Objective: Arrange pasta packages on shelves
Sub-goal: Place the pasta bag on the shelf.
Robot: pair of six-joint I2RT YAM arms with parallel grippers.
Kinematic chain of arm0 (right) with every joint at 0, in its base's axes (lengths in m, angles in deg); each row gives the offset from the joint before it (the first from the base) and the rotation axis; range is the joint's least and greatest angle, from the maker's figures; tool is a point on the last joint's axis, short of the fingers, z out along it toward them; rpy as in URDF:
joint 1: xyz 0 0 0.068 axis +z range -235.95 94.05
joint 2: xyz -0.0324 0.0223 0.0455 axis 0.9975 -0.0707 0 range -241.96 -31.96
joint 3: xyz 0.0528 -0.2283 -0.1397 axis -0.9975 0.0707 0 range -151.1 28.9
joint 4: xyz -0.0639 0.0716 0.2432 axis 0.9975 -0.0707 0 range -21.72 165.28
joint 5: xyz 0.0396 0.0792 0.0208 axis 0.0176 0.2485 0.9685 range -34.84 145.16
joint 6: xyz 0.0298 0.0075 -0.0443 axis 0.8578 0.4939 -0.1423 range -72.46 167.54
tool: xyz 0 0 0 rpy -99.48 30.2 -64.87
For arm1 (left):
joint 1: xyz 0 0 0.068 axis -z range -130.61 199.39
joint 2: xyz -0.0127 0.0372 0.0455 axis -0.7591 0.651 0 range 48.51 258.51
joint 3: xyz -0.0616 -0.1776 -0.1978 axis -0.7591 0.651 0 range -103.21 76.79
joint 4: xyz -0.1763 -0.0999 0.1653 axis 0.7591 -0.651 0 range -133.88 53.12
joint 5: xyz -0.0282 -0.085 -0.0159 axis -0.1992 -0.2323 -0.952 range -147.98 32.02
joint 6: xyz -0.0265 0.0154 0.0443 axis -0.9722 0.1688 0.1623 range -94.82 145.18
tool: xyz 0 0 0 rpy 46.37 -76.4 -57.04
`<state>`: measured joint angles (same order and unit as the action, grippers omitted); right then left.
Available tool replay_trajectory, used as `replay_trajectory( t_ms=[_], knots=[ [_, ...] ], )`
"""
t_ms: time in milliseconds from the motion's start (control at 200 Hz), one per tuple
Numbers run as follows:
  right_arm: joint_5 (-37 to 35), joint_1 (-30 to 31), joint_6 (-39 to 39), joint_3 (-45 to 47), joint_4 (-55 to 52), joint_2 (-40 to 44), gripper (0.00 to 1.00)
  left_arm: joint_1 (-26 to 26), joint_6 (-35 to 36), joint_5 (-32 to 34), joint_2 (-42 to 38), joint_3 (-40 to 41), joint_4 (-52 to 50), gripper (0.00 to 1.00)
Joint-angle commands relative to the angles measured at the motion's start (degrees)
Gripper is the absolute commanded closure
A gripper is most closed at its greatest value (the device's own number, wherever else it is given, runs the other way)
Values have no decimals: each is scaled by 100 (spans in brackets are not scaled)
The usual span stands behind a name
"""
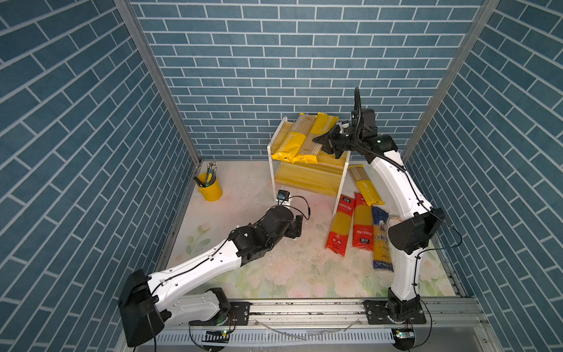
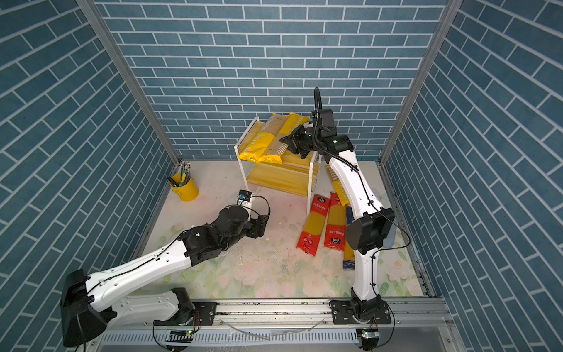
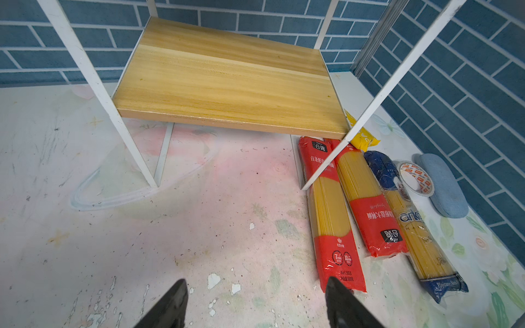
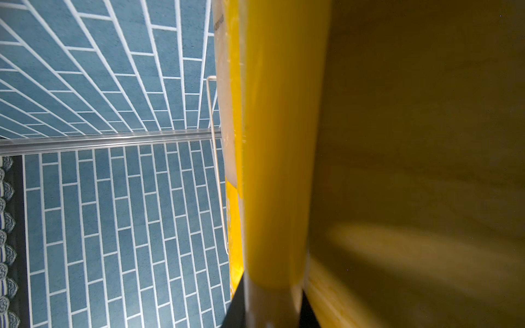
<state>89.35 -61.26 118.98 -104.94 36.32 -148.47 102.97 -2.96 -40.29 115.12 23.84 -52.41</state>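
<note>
On my feed, the first yellow bag [image 1: 288, 143] on the rack's upper board [image 1: 330, 160] reads "ASTATIME" in both top views, its leading letter hidden. The second yellow bag [image 1: 324, 123] beside it carries lettering too slanted for me to read. Through the left wrist camera, the first red-ended bag [image 3: 331, 210] shows a black tag "公鸡" and circles "7 min" and "10 min". The second red-ended bag [image 3: 366, 198] repeats that tag upside down. The blue-ended bag [image 3: 412, 224] says "anko".

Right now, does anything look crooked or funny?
Yes. On the top shelf, one yellow bag and the second yellow bag, pinched in the right tool, poke past the front edge, a bit slanted. The table looks chipped near the left tool.
</note>
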Motion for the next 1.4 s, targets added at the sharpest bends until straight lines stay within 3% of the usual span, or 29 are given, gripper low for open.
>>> replay_trajectory(
  t_ms=[0, 390, 645, 720, 820, 935, 1140, 1395],
  knots=[
    [149, 42, -465, -531, 39, -286, 100, -23, -41, -17, 20, 25, 81, 23],
    [139, 25, -716, -705, -318, -373, 100, -23, -52, -29, 65, 4, 94, 23],
    [-115, -61, -989, -876, -868, -246, 78, -23, -82, -23, 62, 35, 97, 23],
    [-40, -62, -1035, -889, -895, -224, 66, -23, -90, -29, 67, 39, 110, 23],
    [17, -63, -1055, -885, -936, -167, 63, -23, -111, -38, 72, 42, 136, 23],
    [-33, -61, -1066, -801, -974, -46, 65, -23, -113, -38, 82, 39, 147, 24],
    [131, -26, -986, -413, -763, 185, 92, -28, -121, -35, 87, 57, 164, 24],
    [298, -17, -675, 437, -97, 624, 94, -23, -183, -47, 38, 118, 217, 24]
  ],
)
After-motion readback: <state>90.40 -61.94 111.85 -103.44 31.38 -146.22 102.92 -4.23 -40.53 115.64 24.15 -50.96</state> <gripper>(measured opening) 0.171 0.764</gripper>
